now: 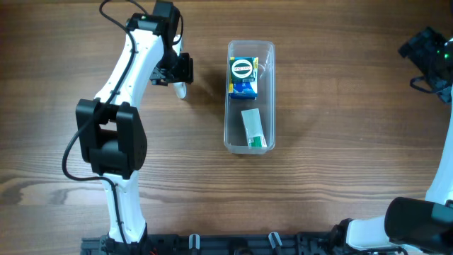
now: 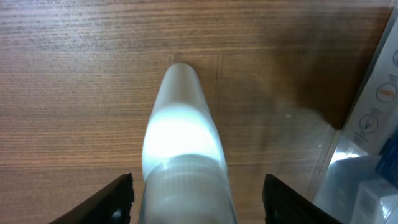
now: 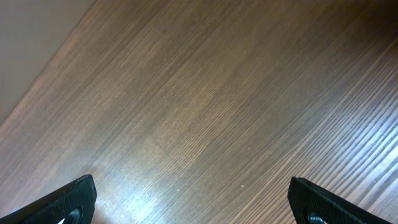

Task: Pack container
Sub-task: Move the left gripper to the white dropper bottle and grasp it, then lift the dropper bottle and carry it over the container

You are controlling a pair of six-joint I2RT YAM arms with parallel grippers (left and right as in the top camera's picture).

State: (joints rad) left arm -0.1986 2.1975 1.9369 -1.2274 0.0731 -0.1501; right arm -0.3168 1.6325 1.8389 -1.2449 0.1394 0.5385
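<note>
**Q:** Wood table (image 1: pixel 340 142), that the surface?
**A:** Yes. Brown, grain running L–R in overhead view.

**Q:** Task item, loc.?
**A:** 1 × clear container (image 1: pixel 233 131), oblong w/ rounded corners, mid-table, long axis running far to near. Open side up.

**Q:** Contents?
**A:** 2 pcs.
- Blue box (image 1: pixel 242 76) w/ round white-and-green emblem on top, at far end.
- Green-and-white packet (image 1: pixel 253 127), flat, at near end.
- The two sit apart, w/ bare container floor between.

**Q:** Loose items?
**A:** 1 × white tube (image 2: pixel 183 143), on the table left of the container, near it but not touching. Narrow end points away from the wrist cam. Print or label can't be read.

**Q:** L claw?
**A:** Left gripper (image 2: pixel 199 199) sits over the tube.
- Fingers (image 2: pixel 118 199) spread, one each side of the tube.
- Wood shows between tube and finger on both sides, more on the right. No pinch.
- Container wall (image 2: pixel 373 124) shows at the right edge of that view.

**Q:** R claw?
**A:** Right gripper (image 3: pixel 193 199) is at the far right edge of the table, well apart from the container.
- Fingers spread wide, tips in the bottom corners of the wrist view.
- Only bare wood shows between them.
</note>
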